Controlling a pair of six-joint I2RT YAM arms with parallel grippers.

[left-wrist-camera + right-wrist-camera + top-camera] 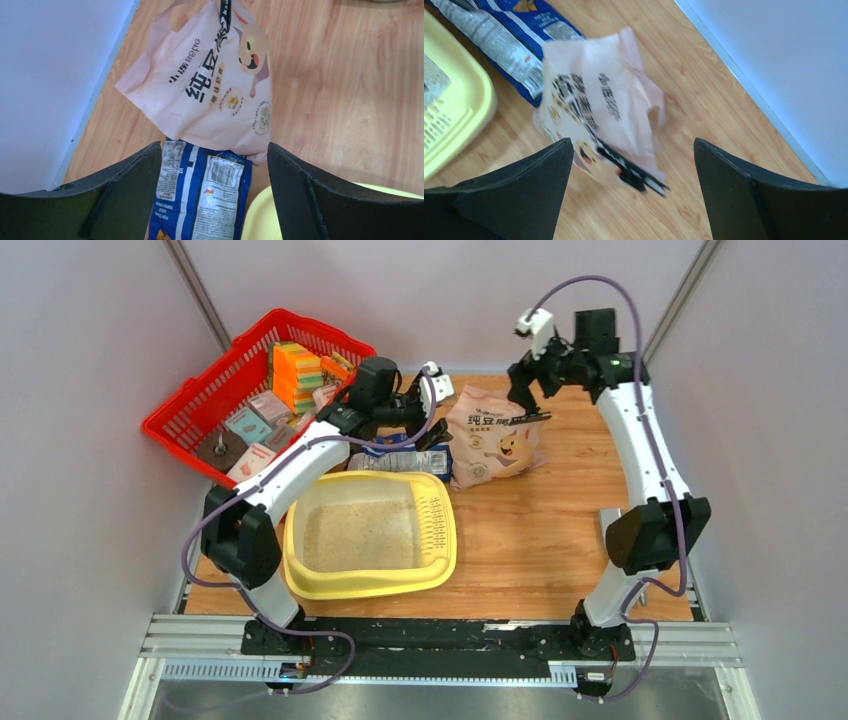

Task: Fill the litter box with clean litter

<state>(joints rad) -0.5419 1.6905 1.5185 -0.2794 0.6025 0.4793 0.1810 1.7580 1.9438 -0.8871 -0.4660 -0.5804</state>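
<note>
Litter box [294, 552] is sitting on the wooden table [560, 540], near-left side, with its slotted strip facing right. No litter is covering its floor.

The blue-and-white bag [405, 462] is lying right against the box's far rim. The tan bag [495, 440] is resting just behind and to the right of it, one corner overlapping the blue bag's end.

Left pincer [215, 150] is hanging released above the blue bag, jaws spread wide and gripping nothing.

Right pincer [634, 145] is also standing released, jaws wide apart over the black cutting tool on the tan bag. The bag is showing blurred in the wrist view, and neither finger is touching it.

Red basket [190, 410] of small boxes is sitting tilted at the far-left corner.
</note>
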